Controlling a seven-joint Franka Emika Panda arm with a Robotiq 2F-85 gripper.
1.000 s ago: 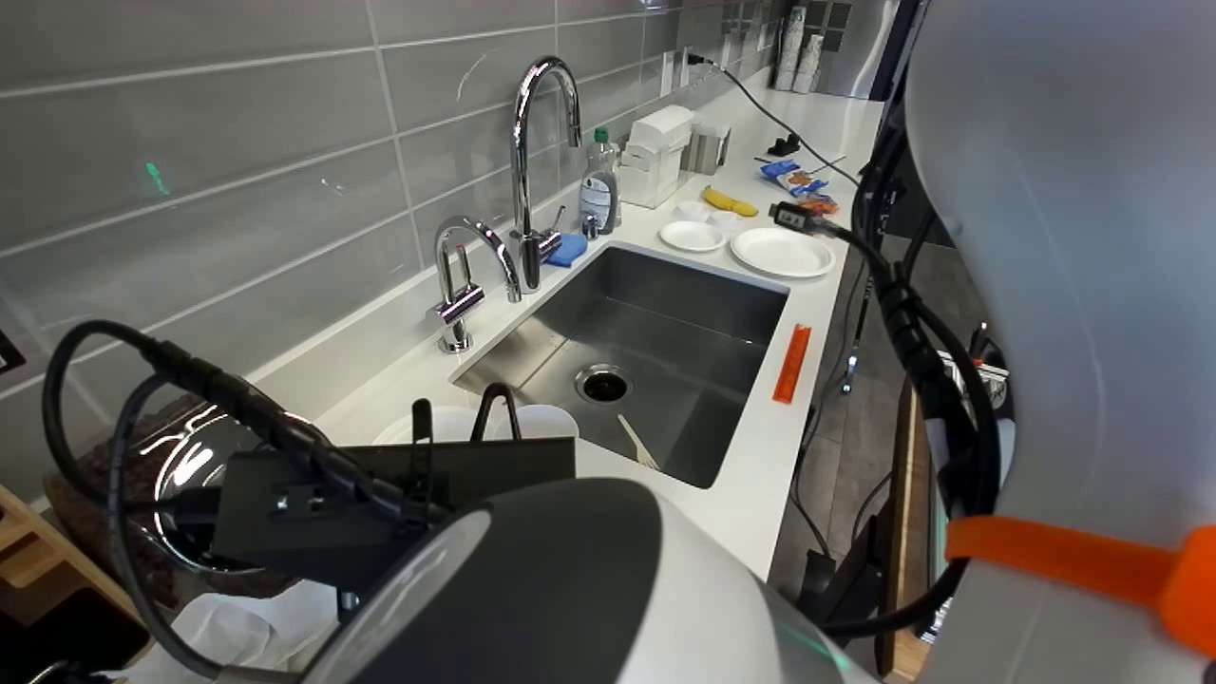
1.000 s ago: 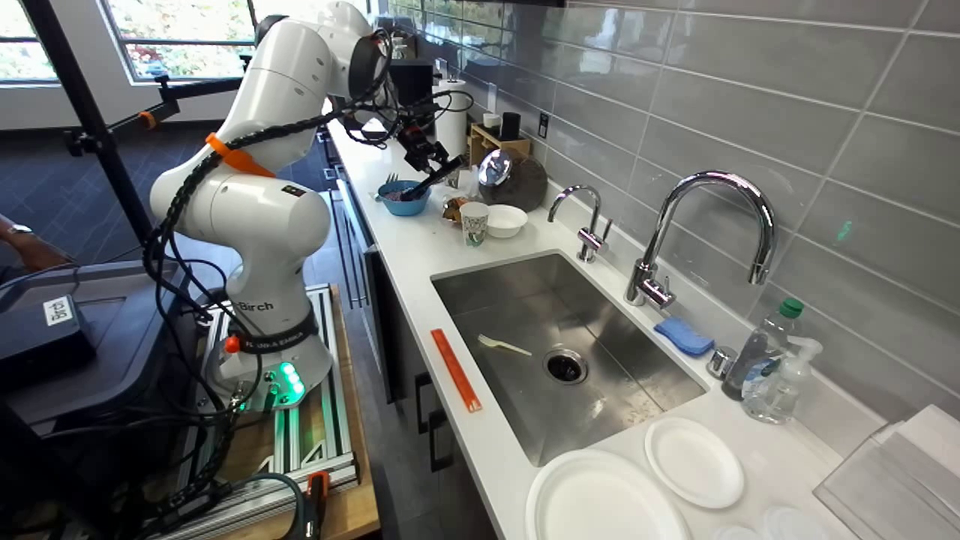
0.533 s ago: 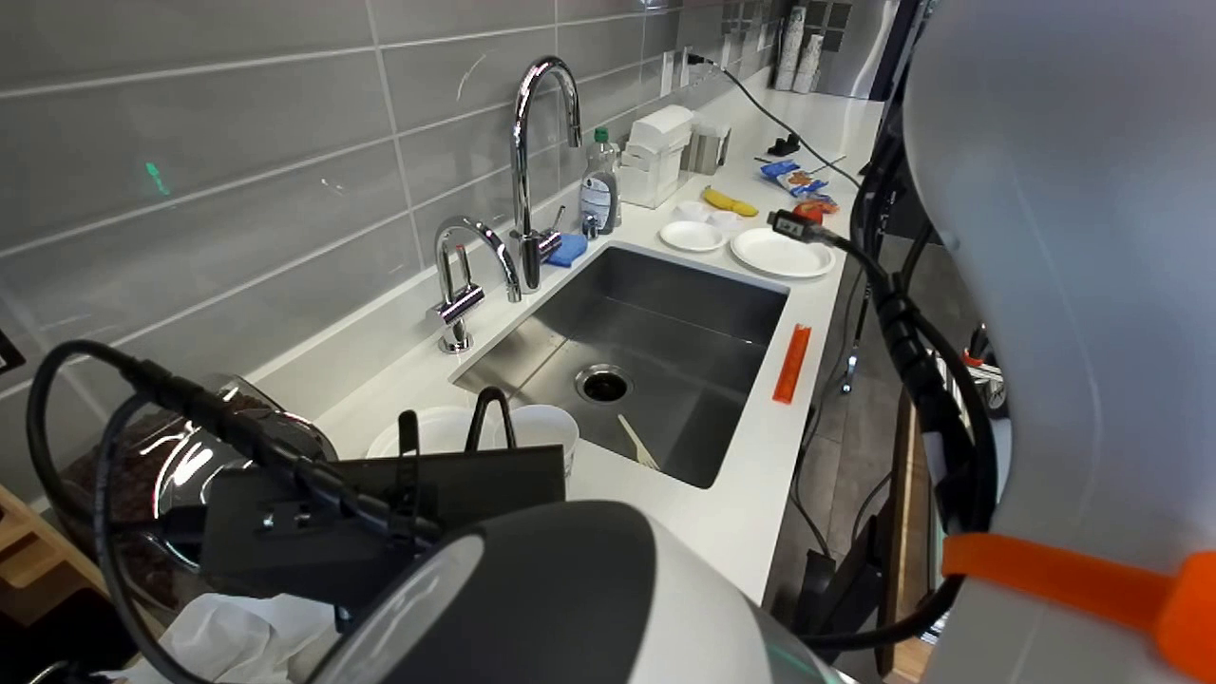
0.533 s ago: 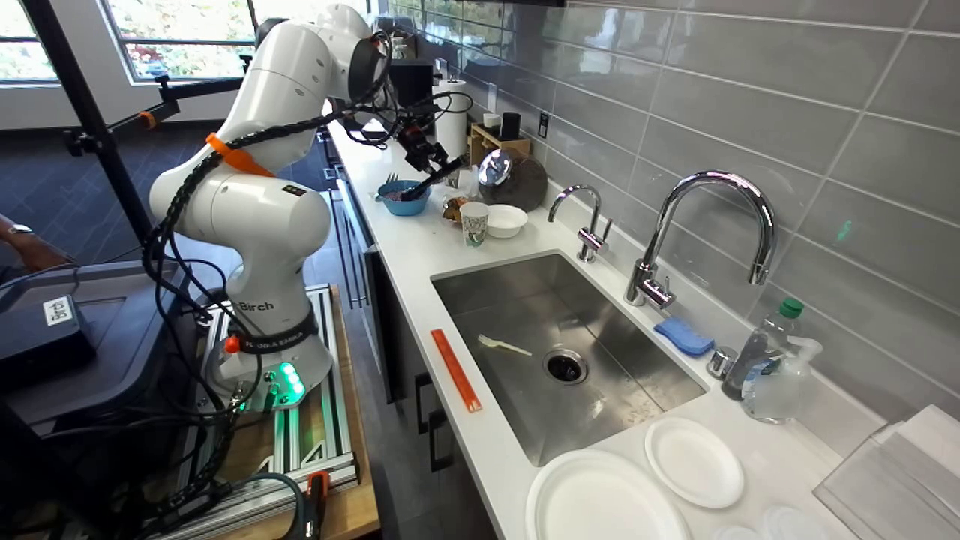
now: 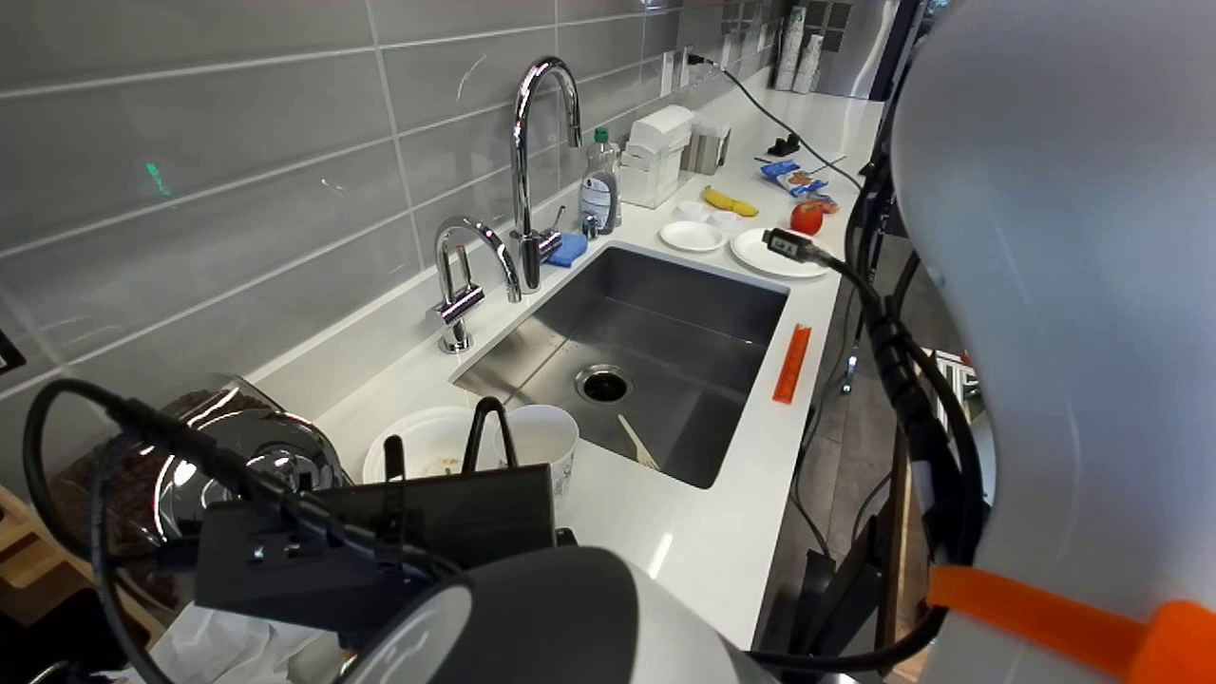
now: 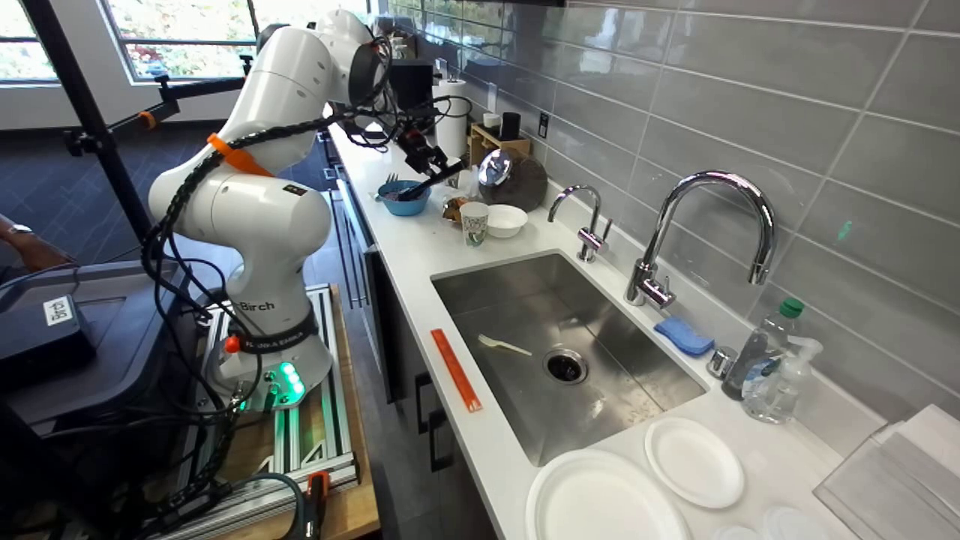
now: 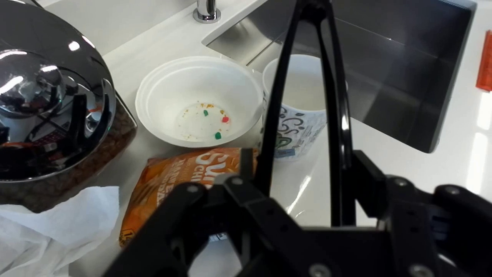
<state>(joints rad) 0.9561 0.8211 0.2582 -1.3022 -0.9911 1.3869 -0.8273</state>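
Clamped the black tongs (image 7: 272, 123) in the gripper (image 7: 306, 174), with the fingers (image 7: 368, 184) drawn in against both tong legs. Angled the tongs downward in an exterior view, with the lower end at the mouth of the blue bowl (image 6: 405, 208); could not tell whether touching it. Hid part of the orange snack bag (image 7: 173, 184) behind the gripper in the wrist view. Crossed, with the tong legs, in front of the paper cup (image 7: 298, 132) just beside the white bowl (image 7: 165, 88) of crumbs (image 7: 209, 105) and coloured bits (image 7: 225, 119). Showed a chrome-lidded jar (image 7: 38, 130) and a crumpled white sheet (image 7: 57, 227) at the left of the same view. Located the sink (image 6: 570, 412) beyond the cup and white bowl, with a pale fork (image 6: 504, 345) inside and an orange strip (image 6: 455, 370) on the counter (image 6: 409, 259) alongside. Obstructed sight of the fingers, in an exterior view, with the black wrist box (image 5: 380, 551), partly covering the white bowl.
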